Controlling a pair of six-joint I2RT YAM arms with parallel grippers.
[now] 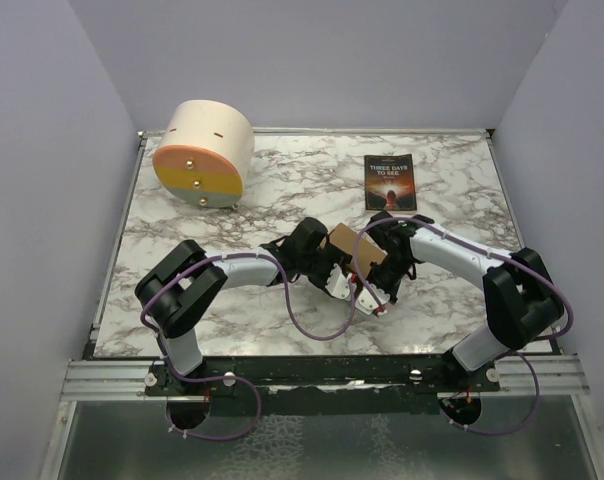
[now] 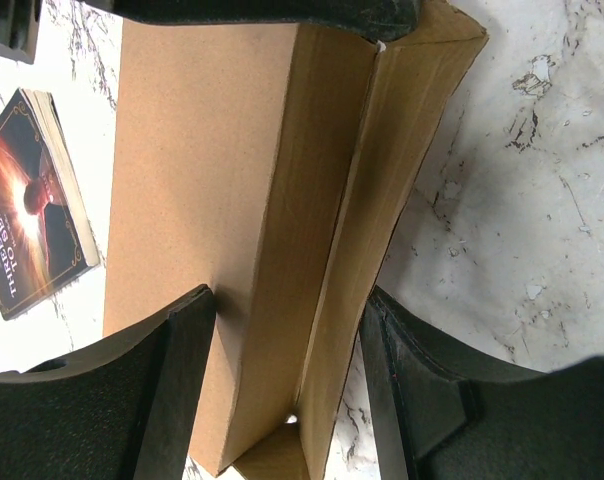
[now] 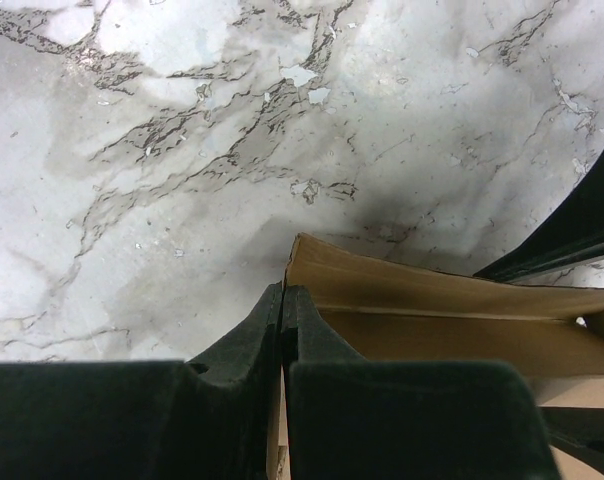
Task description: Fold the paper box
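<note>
The paper box [image 1: 354, 250], plain brown cardboard and partly folded, is held up off the marble table [image 1: 232, 200] at its middle, between both arms. My left gripper [image 1: 334, 268] comes in from the left. In the left wrist view its jaws [image 2: 290, 295] straddle the box [image 2: 212, 150], one finger pressing the broad panel and the other the edge of a folded side flap. My right gripper [image 1: 374, 262] reaches in from the right. In the right wrist view it [image 3: 283, 290] is shut on a thin wall of the box [image 3: 432, 300], with a strip of cardboard showing between the pads.
A dark-covered paperback book [image 1: 389, 181] lies flat behind the box, also in the left wrist view [image 2: 32, 200]. A big cream cylinder with an orange-yellow face [image 1: 202, 152] stands at the back left. Grey walls close in the table on three sides.
</note>
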